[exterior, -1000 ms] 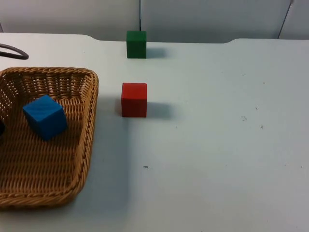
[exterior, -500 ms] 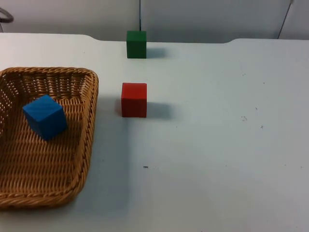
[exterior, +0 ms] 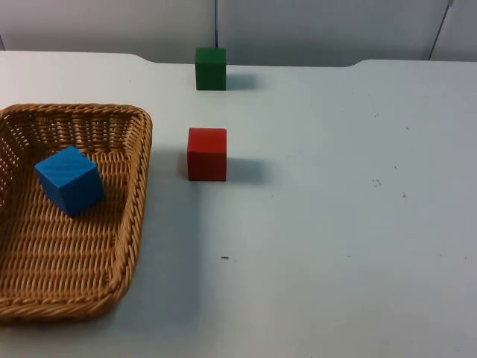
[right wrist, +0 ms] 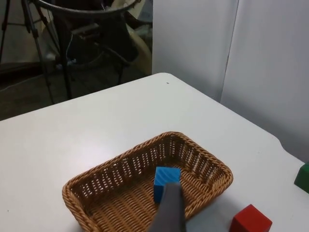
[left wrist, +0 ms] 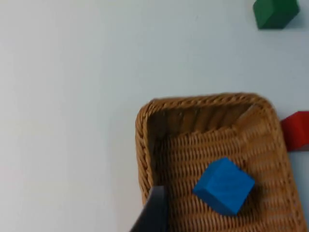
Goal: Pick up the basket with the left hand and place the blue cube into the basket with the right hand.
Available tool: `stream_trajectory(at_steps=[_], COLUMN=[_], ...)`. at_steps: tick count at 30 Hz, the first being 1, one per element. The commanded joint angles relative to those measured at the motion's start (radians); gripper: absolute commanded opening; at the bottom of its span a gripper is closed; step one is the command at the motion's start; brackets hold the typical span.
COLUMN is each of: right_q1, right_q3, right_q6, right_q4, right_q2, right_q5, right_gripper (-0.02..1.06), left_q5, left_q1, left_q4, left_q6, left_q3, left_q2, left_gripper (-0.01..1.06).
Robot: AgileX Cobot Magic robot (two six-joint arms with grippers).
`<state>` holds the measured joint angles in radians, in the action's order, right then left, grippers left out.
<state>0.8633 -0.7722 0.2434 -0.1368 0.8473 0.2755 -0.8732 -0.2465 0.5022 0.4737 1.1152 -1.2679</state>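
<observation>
Left pincer (left wrist: 153,212), state not discernible, rises well above the basket (left wrist: 145,145) rim | right pincer (right wrist: 169,210), state likewise unclear, hangs high over the basket | blue cube (exterior: 69,180) lies inside the basket | risk, we judge: a descending finger clips the rim, jolting the cube | white counter (exterior: 335,224), red cube (exterior: 206,154), green cube (exterior: 210,68), grey wall behind (exterior: 313,30).

No text, label, brand, number or sign can be read on anything in these views. The faces of the blue cube (exterior: 68,180), the red cube (exterior: 206,154) and the green cube (exterior: 210,68) are plain, and the wicker basket (exterior: 130,194) and the white table (exterior: 335,209) carry no markings that can be read.
</observation>
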Motion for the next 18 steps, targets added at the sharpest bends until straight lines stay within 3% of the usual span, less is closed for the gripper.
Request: stream_trajectory(at_steps=[1, 4, 6, 9, 12, 18], right_q1=[0.002, 0.002, 0.002, 0.002, 0.002, 0.002], right_q3=[0.005, 0.005, 0.005, 0.005, 0.005, 0.005], right_q6=[0.019, 0.023, 0.024, 0.027, 0.027, 0.027], right_q4=[0.009, 0.009, 0.009, 0.009, 0.009, 0.009], right_q2=[-0.006, -0.006, -0.006, -0.006, -0.006, -0.006], right_q5=[-0.021, -0.021, -0.021, -0.021, -0.021, -0.021], right_gripper=[0.71, 0.71, 0.71, 0.71, 0.71, 0.71], left_q5=[0.026, 0.078, 0.150, 0.182, 0.187, 0.152], left_q1=[0.020, 0.057, 0.143, 0.204, 0.251, 0.251], left_q4=[0.026, 0.026, -0.008, -0.055, -0.091, -0.121], left_q6=[-0.010, -0.010, -0.010, -0.010, -0.010, -0.060], left_q3=[-0.041, -0.087, -0.175, -0.247, -0.348, -0.472], left_q2=[0.140, 0.223, 0.363, 0.464, 0.615, 0.814], left_gripper=[0.80, 0.80, 0.80, 0.80, 0.80, 0.80])
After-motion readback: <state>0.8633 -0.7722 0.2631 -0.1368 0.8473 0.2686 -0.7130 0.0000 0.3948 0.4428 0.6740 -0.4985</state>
